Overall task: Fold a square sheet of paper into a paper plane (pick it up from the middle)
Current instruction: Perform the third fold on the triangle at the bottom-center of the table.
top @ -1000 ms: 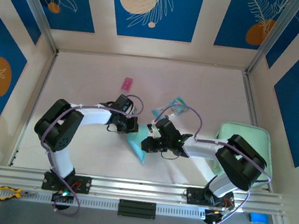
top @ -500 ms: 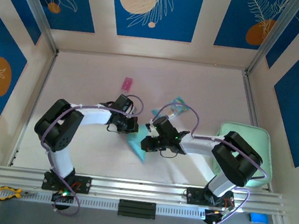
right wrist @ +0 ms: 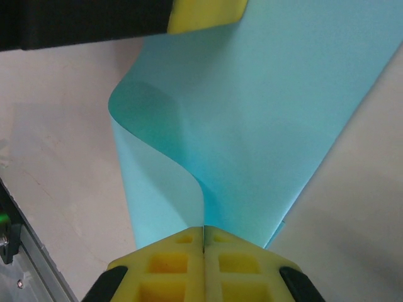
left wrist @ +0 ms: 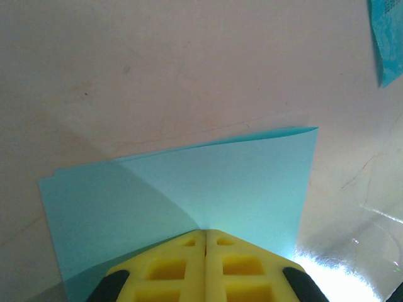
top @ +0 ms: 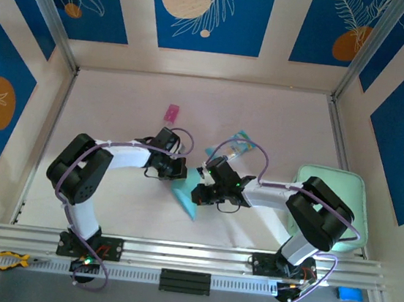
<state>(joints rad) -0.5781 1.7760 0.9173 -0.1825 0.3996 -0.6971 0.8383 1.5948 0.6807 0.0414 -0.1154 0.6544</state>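
Both pincers clamp the square sheet of paper (top: 184, 195) at mid-worktop (top: 117, 118), between your two arms. Your left pincer (left wrist: 205, 234) is pinched on one edge and your right pincer (right wrist: 203, 228) on the opposite side, each with its jaws pressed together on nothing but paper. The sheet bows in a loose S between them. Draw the pincers apart and the thin paper may tear at a pinch point. Push them closer and the bow may collapse into a stray, off-line crease. Release either side early and the sheet could swing askew toward the teal packet (top: 238, 142).
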